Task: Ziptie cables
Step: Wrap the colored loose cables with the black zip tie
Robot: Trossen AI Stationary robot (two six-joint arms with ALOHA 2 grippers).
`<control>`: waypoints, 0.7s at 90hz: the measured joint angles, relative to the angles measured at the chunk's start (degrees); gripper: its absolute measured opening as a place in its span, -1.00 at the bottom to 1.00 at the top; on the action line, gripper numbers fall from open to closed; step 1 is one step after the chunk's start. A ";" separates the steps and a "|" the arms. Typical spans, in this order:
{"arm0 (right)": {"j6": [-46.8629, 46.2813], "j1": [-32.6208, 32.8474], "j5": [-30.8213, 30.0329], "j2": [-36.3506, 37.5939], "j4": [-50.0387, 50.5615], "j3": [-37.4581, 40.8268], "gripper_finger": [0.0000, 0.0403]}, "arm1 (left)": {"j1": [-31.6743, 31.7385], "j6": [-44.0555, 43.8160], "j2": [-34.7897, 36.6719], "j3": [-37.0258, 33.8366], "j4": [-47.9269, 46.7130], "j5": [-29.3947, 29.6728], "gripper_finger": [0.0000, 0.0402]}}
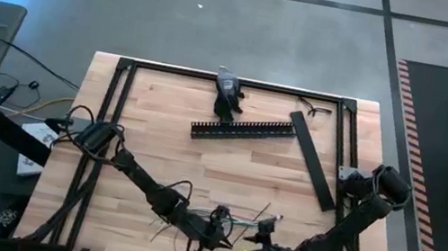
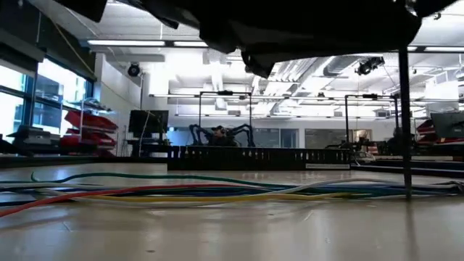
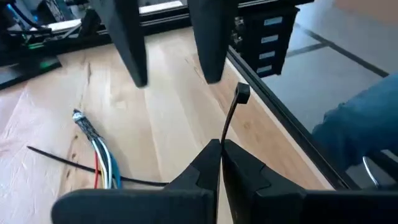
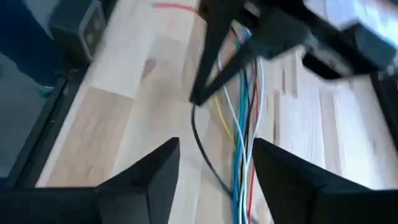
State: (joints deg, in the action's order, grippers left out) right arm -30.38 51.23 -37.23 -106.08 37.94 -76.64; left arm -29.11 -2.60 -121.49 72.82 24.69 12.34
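Our wooden surface (image 1: pixel 162 115) has lots of open room on the far side of both tools. Its front edge and the black frame rail (image 3: pixel 280 121) run close beside them. The cables (image 4: pixel 242 124) lie flat just ahead of the right tool (image 4: pixel 216 146), whose fingers are spread wide and hold nothing. We think the cables are light, soft and floppy, so it is best to grab the whole bunch near its middle. The left tool (image 3: pixel 221 155) is pinched tight on a thin, bendy zip tie (image 3: pixel 230 118), just beside the cables.

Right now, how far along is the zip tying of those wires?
Not tied yet. The wires lie gathered but loose on the table. In hand: the left gripper, jaws shut, pinches a black zip tie beside them; the right gripper waits open over the bundle. Left: loop the tie around and cinch it.
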 joint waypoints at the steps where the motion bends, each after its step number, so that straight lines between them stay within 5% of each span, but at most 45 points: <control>1: -0.78 0.22 -0.19 0.00 0.48 0.00 -0.04 | 0.11 -0.26 0.00 0.00 -0.03 0.00 -1.00; 14: -14.85 4.03 -4.64 0.00 10.16 -0.02 -0.07 | 1.37 -4.47 0.00 0.00 -0.07 -0.73 -1.00; 25: -38.50 7.39 -10.51 0.00 26.36 -0.02 -0.13 | 2.11 -6.40 0.00 0.00 -0.03 -0.90 -1.00; 37: -63.22 9.01 -7.02 0.27 41.62 0.70 -0.16 | 2.40 -8.31 -0.46 0.04 1.42 -1.82 -1.00; 47: -70.74 8.98 -3.60 2.89 39.78 4.97 -0.17 | 2.43 -9.25 -2.65 2.33 1.66 -3.14 -1.00; 63: -70.21 7.41 -1.60 12.32 24.09 16.84 -0.17 | 2.44 -9.21 -6.57 7.77 -2.42 -3.27 -1.00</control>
State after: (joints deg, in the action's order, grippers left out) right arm -100.59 58.64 -38.84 -93.77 62.02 -59.80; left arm -26.67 -11.81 -128.07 80.58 22.27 9.07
